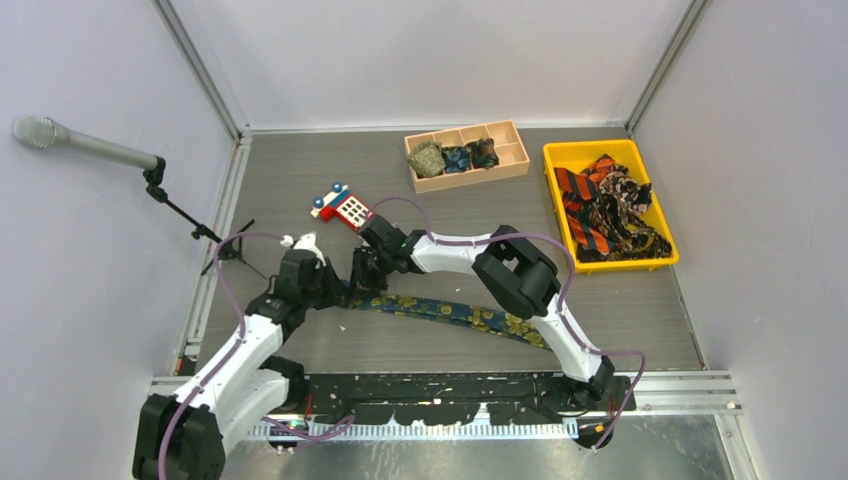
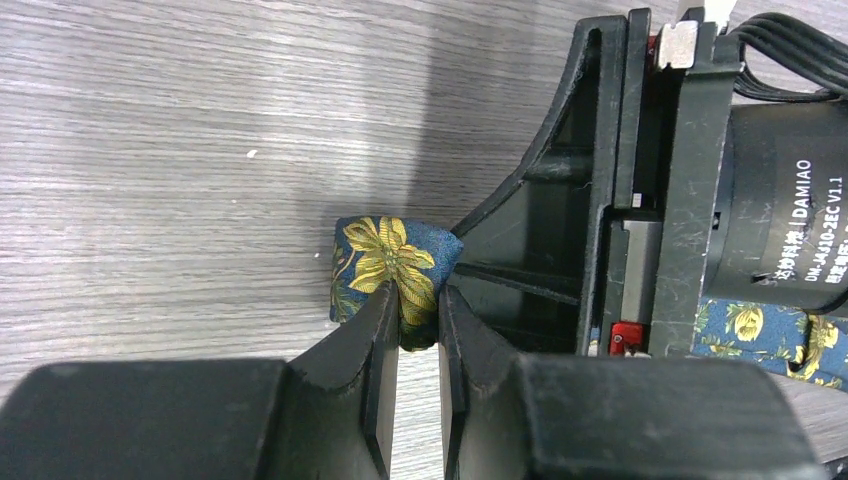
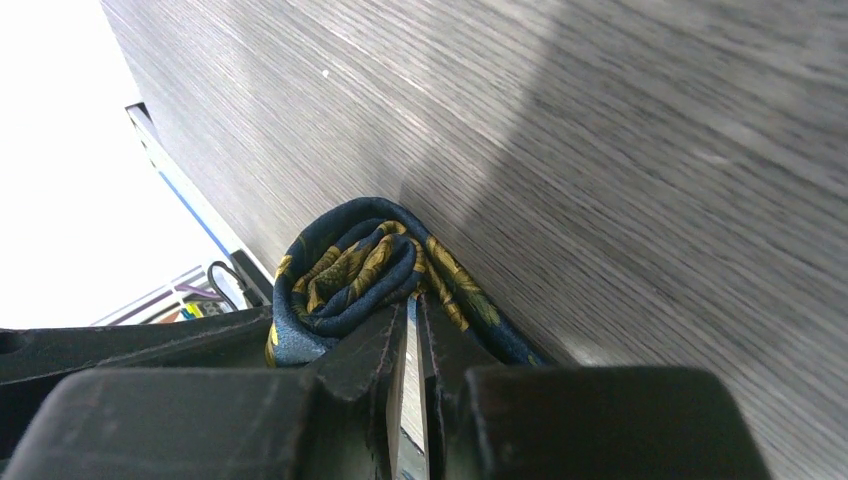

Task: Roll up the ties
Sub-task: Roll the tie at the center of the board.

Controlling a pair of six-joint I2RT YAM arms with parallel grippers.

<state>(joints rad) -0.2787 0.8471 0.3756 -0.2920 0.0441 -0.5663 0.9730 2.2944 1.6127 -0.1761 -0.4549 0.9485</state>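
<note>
- The navy tie (image 1: pixel 450 312) with yellow-gold flowers lies on the grey table (image 1: pixel 300 180), its flat length running in a shallow curve from centre-left toward the near right
- Its left end is wound into a small coil (image 2: pixel 385 270) that rests on the table, nearer than the toy phone (image 1: pixel 343 206) and apart from it
- The left gripper (image 2: pixel 415 315) comes at the coil from the left; its jaws are almost together and pinch the coil's edge, with fabric caught between the fingertips
- The right gripper (image 3: pixel 412 325) reaches in from the far right to the same coil; its jaws are likewise close, nipping the layers of the spiral
- From overhead the two grippers meet tip to tip at the coil, and the unrolled stretch trails off to the right beneath the right arm
- Three rolled ties (image 1: pixel 455 158) sit in compartments of a wooden tray (image 1: pixel 508 150) at the far side; loose ties (image 1: pixel 605 205) are heaped in a yellow bin (image 1: pixel 560 152) at the far right
</note>
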